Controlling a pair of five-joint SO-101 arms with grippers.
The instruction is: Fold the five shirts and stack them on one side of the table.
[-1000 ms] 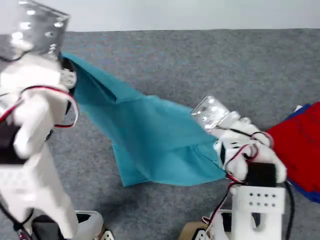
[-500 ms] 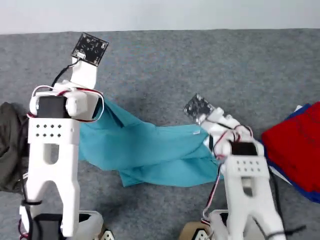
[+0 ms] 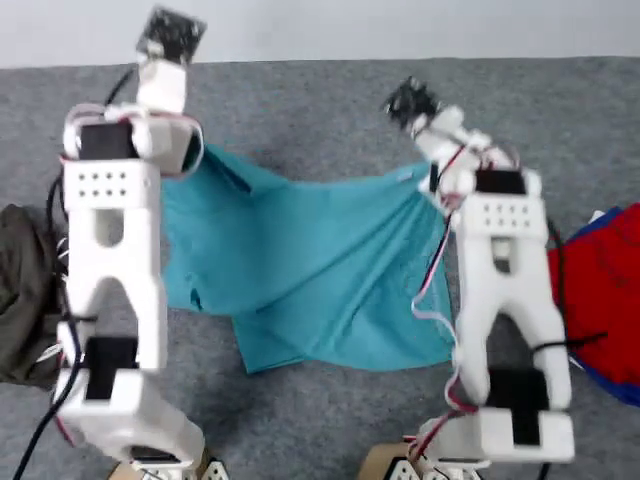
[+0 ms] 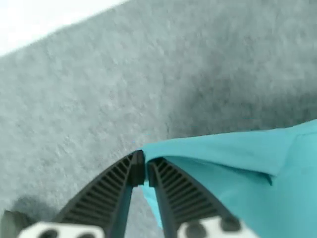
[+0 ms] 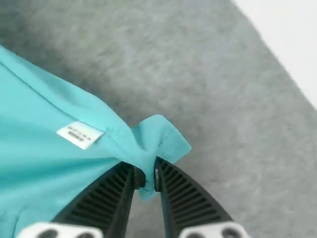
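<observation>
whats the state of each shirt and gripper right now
teal shirt: unfolded, held spread between both grippers, lower part on the table
left gripper: shut on the teal shirt's edge
right gripper: shut on its other corner
red shirt: lying on a blue shirt
dark shirt: crumpled heap

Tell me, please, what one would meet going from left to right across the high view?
Dark garment at the left edge → left arm → teal shirt spread between the arms → right arm → red shirt at the right edge.
</observation>
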